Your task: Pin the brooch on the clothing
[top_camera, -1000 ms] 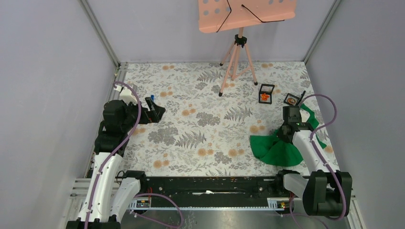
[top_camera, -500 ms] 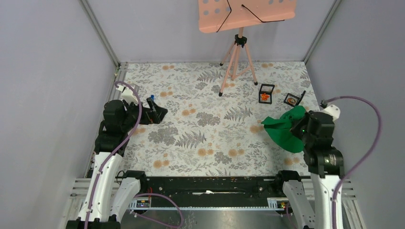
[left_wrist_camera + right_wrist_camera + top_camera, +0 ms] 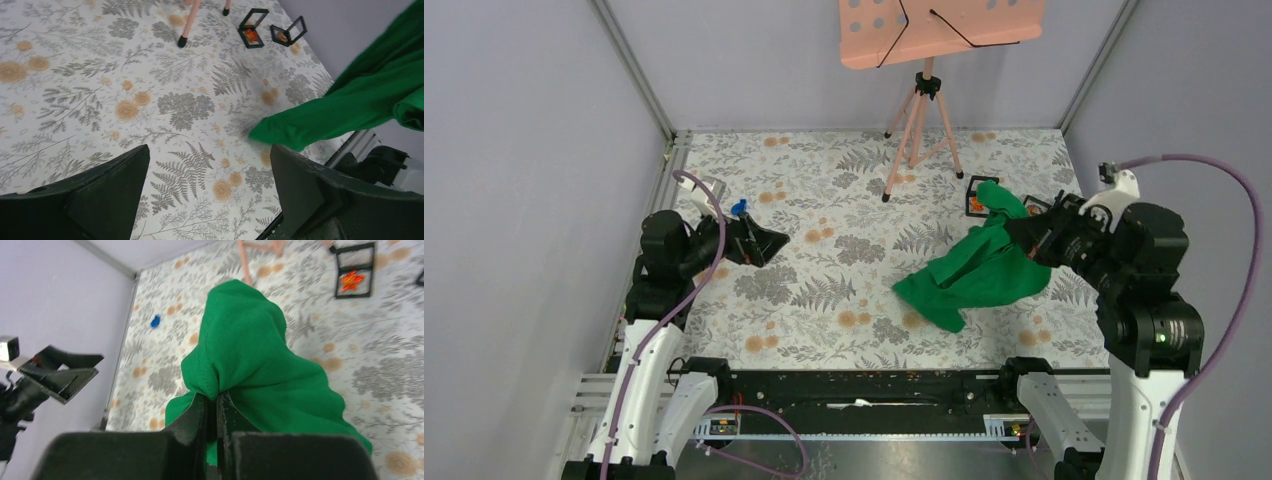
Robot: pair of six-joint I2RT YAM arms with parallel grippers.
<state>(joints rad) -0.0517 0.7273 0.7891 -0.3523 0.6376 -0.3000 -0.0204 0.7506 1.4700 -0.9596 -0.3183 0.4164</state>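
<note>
The bright green T-shirt (image 3: 972, 270) hangs bunched from my right gripper (image 3: 1024, 232), its lower end trailing on the table toward the middle. In the right wrist view the jaws (image 3: 216, 405) are shut on a fold of the shirt (image 3: 245, 350). An orange-red brooch (image 3: 353, 279) lies in a black open frame box; in the top view that box (image 3: 973, 190) is partly hidden behind the shirt. My left gripper (image 3: 769, 240) is open and empty at the left, above the table (image 3: 210, 195). The shirt also shows at the right of the left wrist view (image 3: 350, 110).
A pink music stand on a tripod (image 3: 919, 110) stands at the back middle. A second black frame box (image 3: 287, 34) sits beside the brooch's box (image 3: 251, 30). A small blue object (image 3: 155, 320) lies on the flowered table near the left arm. Grey walls close in both sides.
My right arm has lifted the shirt off the table's right side and swung it up and toward the back; it now hangs stretched toward the middle. My left gripper has shifted slightly right.
</note>
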